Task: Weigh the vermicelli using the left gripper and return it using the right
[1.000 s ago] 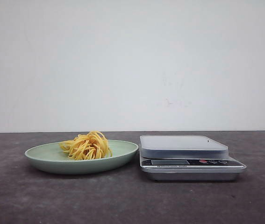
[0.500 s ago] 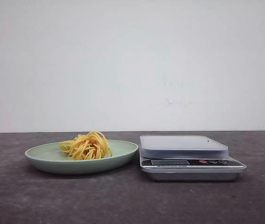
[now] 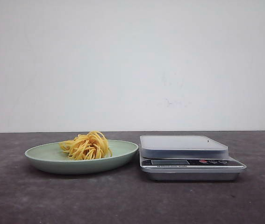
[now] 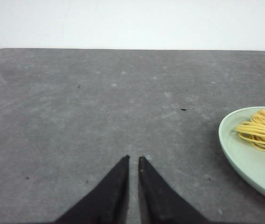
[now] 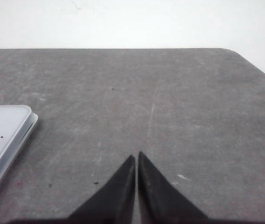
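Note:
The vermicelli (image 3: 87, 146), a small nest of yellow-orange strands, lies on a pale green plate (image 3: 43, 156) at the left of the dark table. It also shows at the edge of the left wrist view (image 4: 263, 130), on the plate (image 4: 244, 158). My left gripper (image 4: 133, 159) is low over bare table beside the plate, its black fingers almost together with only a thin slit, and it is empty. My right gripper (image 5: 136, 155) is shut and empty over bare table beside the scale (image 5: 1, 135). Neither gripper shows in the front view.
A silver kitchen scale (image 3: 184, 145) with a flat grey platform stands just right of the plate, its display and buttons facing the front. A white wall rises behind the table. The table's far edge and rounded corners show in both wrist views.

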Tool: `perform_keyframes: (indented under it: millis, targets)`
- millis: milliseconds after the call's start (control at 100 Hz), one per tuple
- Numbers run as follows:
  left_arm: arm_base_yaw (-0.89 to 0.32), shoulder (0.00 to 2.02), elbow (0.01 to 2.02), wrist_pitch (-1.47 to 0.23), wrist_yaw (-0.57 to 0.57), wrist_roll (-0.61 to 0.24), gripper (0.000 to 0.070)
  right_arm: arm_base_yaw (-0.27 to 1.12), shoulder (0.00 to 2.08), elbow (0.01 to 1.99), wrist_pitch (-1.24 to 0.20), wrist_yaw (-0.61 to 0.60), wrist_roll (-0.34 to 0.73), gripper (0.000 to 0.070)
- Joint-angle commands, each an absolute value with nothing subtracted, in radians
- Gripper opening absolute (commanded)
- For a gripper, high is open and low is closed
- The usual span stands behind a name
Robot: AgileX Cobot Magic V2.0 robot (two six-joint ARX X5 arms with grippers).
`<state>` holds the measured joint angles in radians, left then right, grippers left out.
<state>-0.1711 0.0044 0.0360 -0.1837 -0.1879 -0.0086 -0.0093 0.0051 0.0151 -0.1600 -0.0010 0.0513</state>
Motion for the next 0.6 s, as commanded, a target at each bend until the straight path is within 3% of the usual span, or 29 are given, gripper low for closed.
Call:
perform_keyframes:
  millis: [0, 360, 590]
  targets:
    - [-0.17, 0.003, 0.02, -0.188, -0.211, 0.097, 0.0, -0.011, 0.004, 0.012, -0.148, -0.001, 0.044, 0.0]
    - [-0.17, 0.003, 0.021, -0.187, -0.216, 0.119, 0.0, -0.011, 0.004, 0.012, -0.147, -0.001, 0.045, 0.0]
    - [-0.17, 0.003, 0.021, -0.17, -0.191, 0.067, 0.0, -0.01, 0.004, 0.013, -0.118, -0.019, 0.086, 0.0]
